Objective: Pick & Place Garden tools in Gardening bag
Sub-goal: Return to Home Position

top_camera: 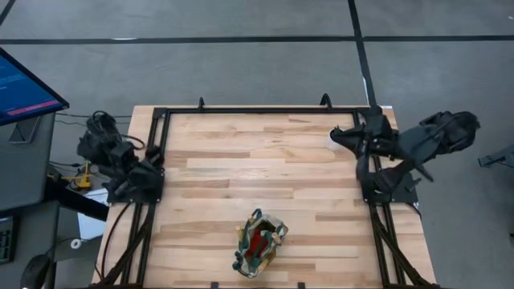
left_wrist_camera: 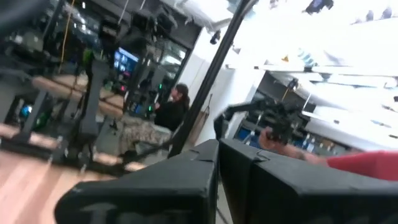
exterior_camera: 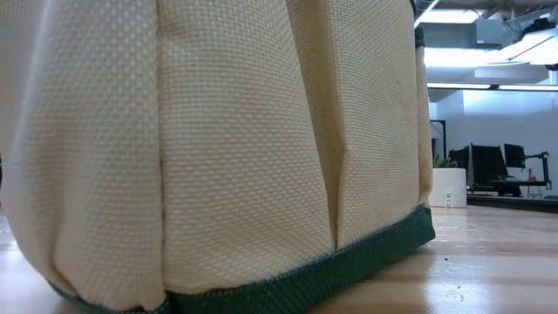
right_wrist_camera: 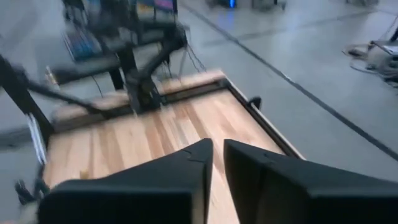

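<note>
Down at the desk's (top_camera: 265, 160) near edge the gardening bag (top_camera: 259, 243) sits upright, looking soft, light and saggy, so I'd pinch its rim, while my left tool (left_wrist_camera: 217, 149) and right tool (right_wrist_camera: 217, 146) sit at the sides, fingers together.

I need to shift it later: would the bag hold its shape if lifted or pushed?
Probably floppy: the bag is woven cloth, creased and bulging near its hem. Pushed low, it would likely slide on the smooth table rather than tip, since it sits broad. The tools showing inside should add some weight.
</note>
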`<state>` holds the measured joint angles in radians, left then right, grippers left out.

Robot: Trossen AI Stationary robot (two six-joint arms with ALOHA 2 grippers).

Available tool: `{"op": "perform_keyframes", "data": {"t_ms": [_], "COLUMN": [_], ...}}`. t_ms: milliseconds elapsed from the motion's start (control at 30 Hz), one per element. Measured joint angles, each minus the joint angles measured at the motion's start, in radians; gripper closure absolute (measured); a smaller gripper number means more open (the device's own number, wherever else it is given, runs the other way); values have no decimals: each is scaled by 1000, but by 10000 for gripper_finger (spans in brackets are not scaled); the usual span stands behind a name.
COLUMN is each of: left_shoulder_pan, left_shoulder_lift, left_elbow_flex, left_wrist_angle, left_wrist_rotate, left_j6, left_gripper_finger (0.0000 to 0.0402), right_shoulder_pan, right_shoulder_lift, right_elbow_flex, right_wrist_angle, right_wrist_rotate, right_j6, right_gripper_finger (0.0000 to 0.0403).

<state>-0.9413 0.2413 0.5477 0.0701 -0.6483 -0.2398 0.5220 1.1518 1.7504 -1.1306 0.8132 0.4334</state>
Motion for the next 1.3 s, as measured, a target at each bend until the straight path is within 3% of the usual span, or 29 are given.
{"op": "perform_keyframes", "data": {"t_ms": [167, 300, 600, 833, 1067, 1200, 1300], "left_shoulder_pan": [0, 0, 0, 0, 0, 0, 0], "left_shoulder_lift": [-85, -136, -241, -241, -241, -241, -241], "left_elbow_flex": [-123, -184, -279, -327, -312, -309, -311], "left_wrist_angle": [13, 26, 31, 26, 42, 29, 18], "left_wrist_rotate": [-1, -1, 5, -18, -44, -127, -152], "left_j6": [-75, -79, -79, -79, 4, 54, 52], "left_gripper_finger": [401, 401, 401, 401, 401, 400, 400], "right_shoulder_pan": [0, -9, -19, -21, -21, -18, -20], "right_shoulder_lift": [-262, -432, -718, -901, -1151, -1147, -1146], "right_elbow_flex": [-430, -738, -1243, -1466, -1549, -1548, -1562], "right_wrist_angle": [438, 737, 1180, 1315, 1321, 1349, 1322], "right_wrist_rotate": [-45, -84, -136, -135, -115, -23, 40], "right_j6": [-112, -155, -145, -145, -245, -364, -360], "right_gripper_finger": [398, 399, 402, 402, 402, 402, 401]}}
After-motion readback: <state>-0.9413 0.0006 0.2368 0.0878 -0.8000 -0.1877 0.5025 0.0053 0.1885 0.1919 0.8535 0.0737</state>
